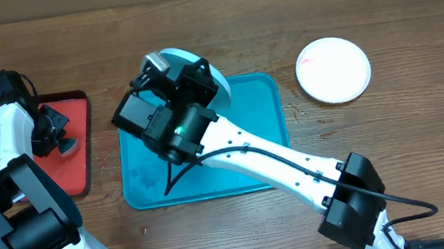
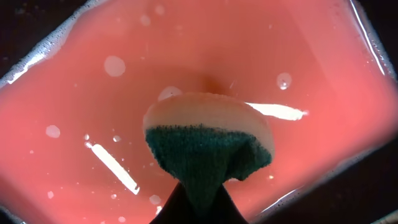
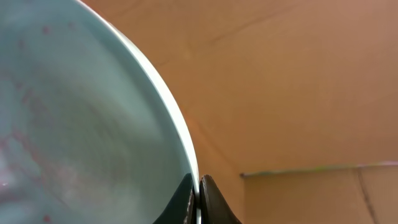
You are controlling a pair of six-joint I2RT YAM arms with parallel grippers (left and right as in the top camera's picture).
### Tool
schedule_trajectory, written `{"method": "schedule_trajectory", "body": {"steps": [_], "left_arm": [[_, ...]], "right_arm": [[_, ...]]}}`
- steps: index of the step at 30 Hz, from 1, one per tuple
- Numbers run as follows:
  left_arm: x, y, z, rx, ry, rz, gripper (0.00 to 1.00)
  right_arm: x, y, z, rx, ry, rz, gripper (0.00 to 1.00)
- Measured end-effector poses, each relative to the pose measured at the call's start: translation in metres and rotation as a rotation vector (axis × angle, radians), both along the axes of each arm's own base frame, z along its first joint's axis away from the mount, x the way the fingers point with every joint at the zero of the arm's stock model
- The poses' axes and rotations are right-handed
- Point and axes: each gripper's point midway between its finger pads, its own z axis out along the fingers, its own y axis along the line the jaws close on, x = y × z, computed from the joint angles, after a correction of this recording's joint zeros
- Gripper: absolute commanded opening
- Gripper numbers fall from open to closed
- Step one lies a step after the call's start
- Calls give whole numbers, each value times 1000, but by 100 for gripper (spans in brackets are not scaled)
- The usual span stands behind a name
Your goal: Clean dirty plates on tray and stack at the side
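We see the teal tray (image 1: 257, 104) mid-table. Left of it lies a wet red tray (image 2: 93, 93). A white plate (image 1: 333, 70) sits apart at right, likely starting the stack. The right gripper (image 3: 199, 190) pinches the rim of the mint plate (image 3: 81, 124), tilted above the teal tray's far edge for wiping. The left gripper (image 2: 193, 208) clamps the sponge (image 2: 208, 137), probably wetting it.

1 smeared mint plate (image 3: 93, 124), held by its rim, overlaps the teal tray's (image 1: 140, 180) far edge; 1 white plate (image 1: 333, 70) lies apart.

The wooden table (image 1: 422, 118) carries a teal tray (image 1: 141, 188), red tray (image 1: 80, 128) and white plate (image 1: 333, 70).
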Motion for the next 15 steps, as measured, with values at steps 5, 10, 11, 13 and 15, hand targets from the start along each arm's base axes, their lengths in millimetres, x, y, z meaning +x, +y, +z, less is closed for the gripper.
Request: {"method": "schedule_trajectory", "body": {"steps": [5, 10, 11, 13, 15], "left_arm": [[0, 0, 0, 3, 3, -7, 39], [1, 1, 0, 7, 0, -11, 37], [1, 1, 0, 7, 0, -11, 37], [0, 1, 0, 6, 1, -11, 37], [-2, 0, 1, 2, 11, -11, 38]], "right_arm": [[2, 7, 13, -34, -45, 12, 4], [3, 9, 18, -85, -49, 24, 4], [4, 10, 19, -91, -49, 26, 4], [5, 11, 21, -96, -53, 29, 4], [6, 13, 22, -104, -56, 35, 4]]}}
